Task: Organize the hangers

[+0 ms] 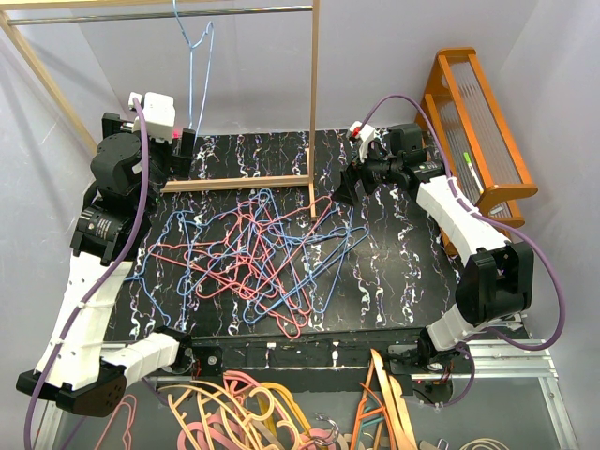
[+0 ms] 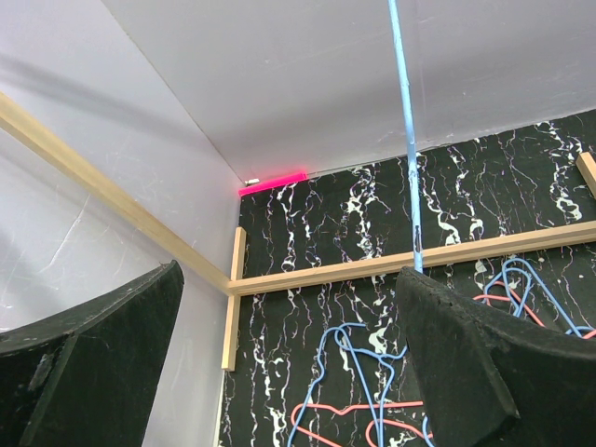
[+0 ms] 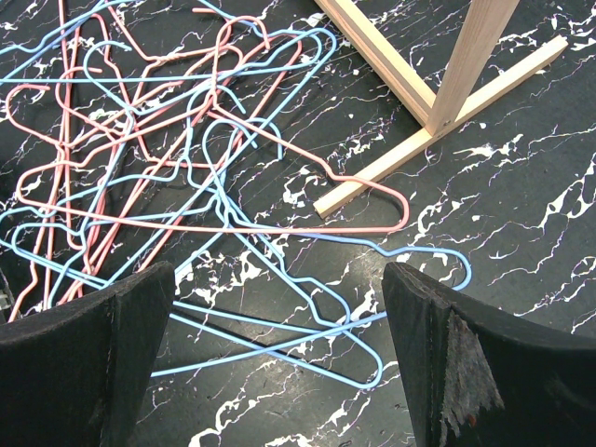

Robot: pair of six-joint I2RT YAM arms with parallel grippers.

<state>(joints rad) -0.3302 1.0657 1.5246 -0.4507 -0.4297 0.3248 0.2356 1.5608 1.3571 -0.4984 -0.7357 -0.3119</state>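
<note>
The hangers [image 1: 262, 253], pink-red and light blue wire, lie in a tangled heap in the middle of the black marbled surface [image 1: 403, 272], just near of the wooden rack [image 1: 313, 94]. One blue hanger [image 1: 199, 66] is apart from the heap and hangs from the rack's top rail at the far left.

The left tool [image 1: 186, 150] is raised at the far left, just under that blue hanger's lower end. In the left wrist view the left tool [image 2: 291, 279] is spread wide with nothing between its fingers [image 2: 102, 354]. The blue hanger [image 2: 408, 158] runs down to just above the right-hand finger; whether it touches cannot be told. The heap lies near and right of this tool.

The right tool [image 1: 345, 192] is at the far right edge of the heap, beside the rack's right foot. In the right wrist view the right tool [image 3: 279, 275] also gapes wide and holds nothing. The hangers [image 3: 168, 158] spread below and left of it, and a light blue one crosses under the gap.

Thicker hangers [image 1: 244, 412] lie off the surface at the near edge.
</note>
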